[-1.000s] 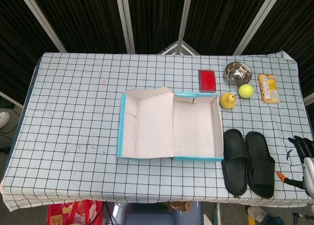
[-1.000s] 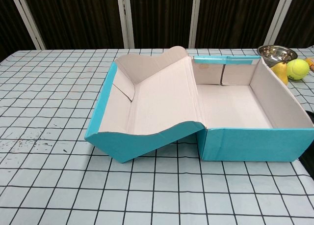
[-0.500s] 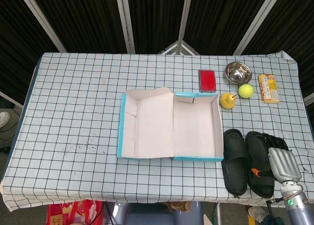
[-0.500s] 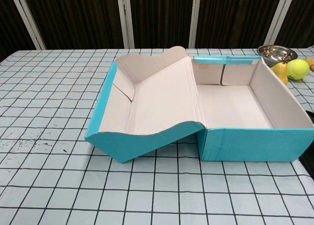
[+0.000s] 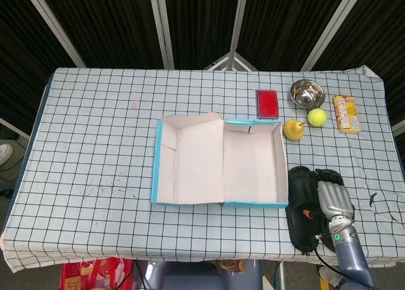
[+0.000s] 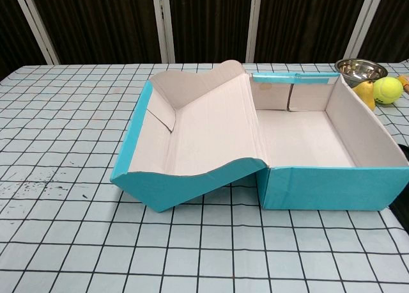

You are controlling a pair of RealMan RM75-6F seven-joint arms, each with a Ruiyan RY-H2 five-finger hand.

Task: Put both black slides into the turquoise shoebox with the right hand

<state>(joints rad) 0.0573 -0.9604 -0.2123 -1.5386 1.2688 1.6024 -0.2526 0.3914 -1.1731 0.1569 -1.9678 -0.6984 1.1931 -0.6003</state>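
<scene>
Hovering at the lower right of the frame, the right robot hand (image 5: 334, 201) covers the black slides (image 5: 302, 204); I cannot tell whether its fingers grip. Both slides lie on the bench (image 5: 95, 144) just right of the open turquoise shoebox (image 5: 218, 160).

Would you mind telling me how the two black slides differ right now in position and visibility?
The left slide lies next to the turquoise shoebox and shows almost fully; the right slide lies farther from it and is mostly covered by the right robot hand. The hand's thumb is over the left slide, the rest of the hand over the right slide; whether it is gripped cannot be told. Both are black, lie side by side on the table, outside the box.
</scene>
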